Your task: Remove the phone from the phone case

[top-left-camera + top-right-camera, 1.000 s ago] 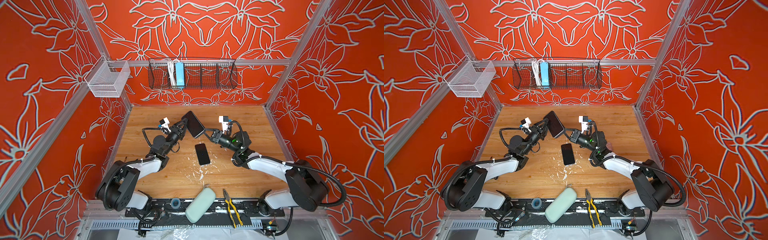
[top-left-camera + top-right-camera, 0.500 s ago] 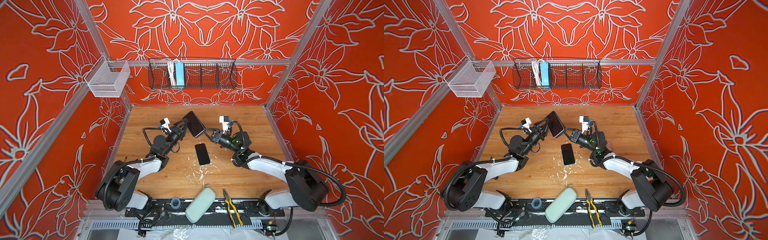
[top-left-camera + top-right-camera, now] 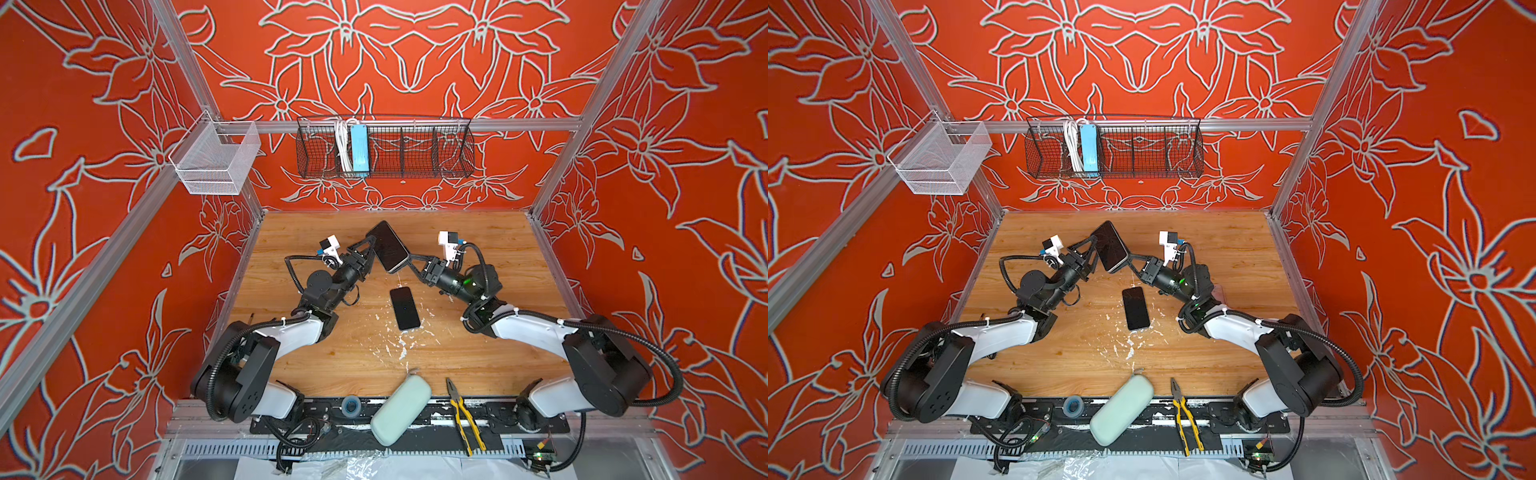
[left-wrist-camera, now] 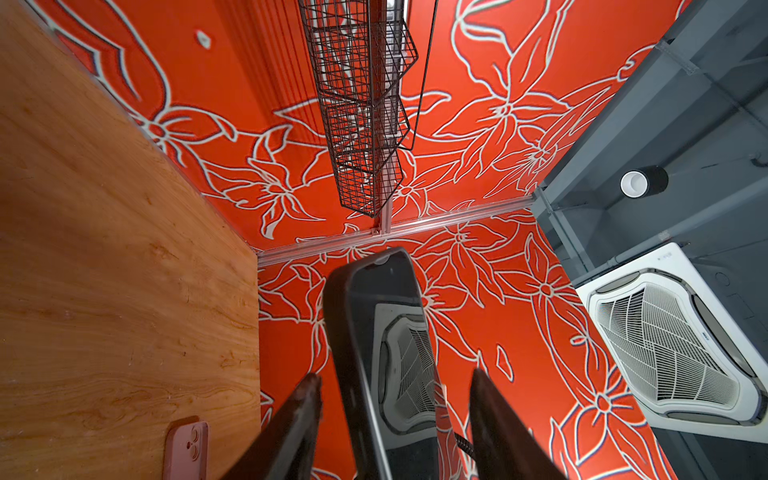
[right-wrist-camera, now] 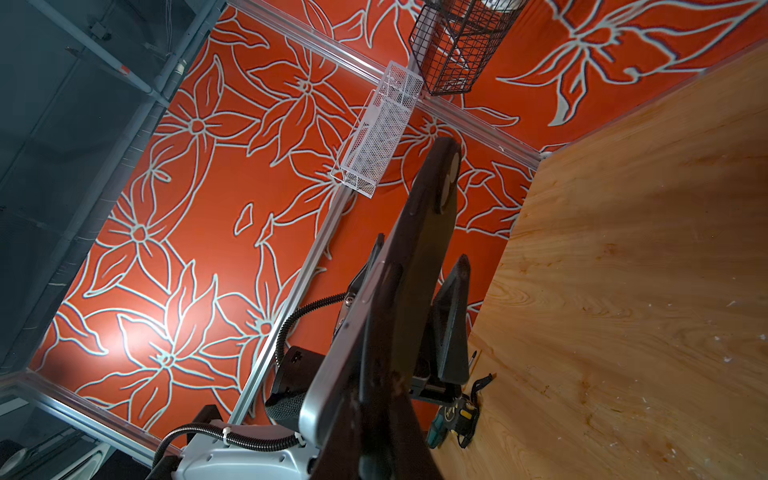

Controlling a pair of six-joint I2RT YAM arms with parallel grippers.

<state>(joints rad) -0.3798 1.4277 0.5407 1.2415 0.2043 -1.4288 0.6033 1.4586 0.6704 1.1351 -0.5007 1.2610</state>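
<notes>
Heads up, your left gripper (image 4: pixel 395 376) just let go: jaws spread apart, phone (image 4: pixel 399 332) between the fingers (image 4: pixel 299 415), touching neither. Your right gripper (image 3: pixel 411 262) stays clamped on its near corner. The case (image 4: pixel 345 332) looks still on, so you'll need a regrab.

Wooden table (image 3: pixel 478 249): clear grain, smooth with a low sheen, flecked with rough white crumbs. On the phone (image 4: pixel 403 365) the screen is glossy as a mirror, rimmed by a matt dark phone case (image 4: pixel 340 316). Black wire basket (image 3: pixel 384 151) and white mesh basket (image 3: pixel 216 160) look like painted metal; frame rails (image 3: pixel 415 124) are brushed aluminium.
</notes>
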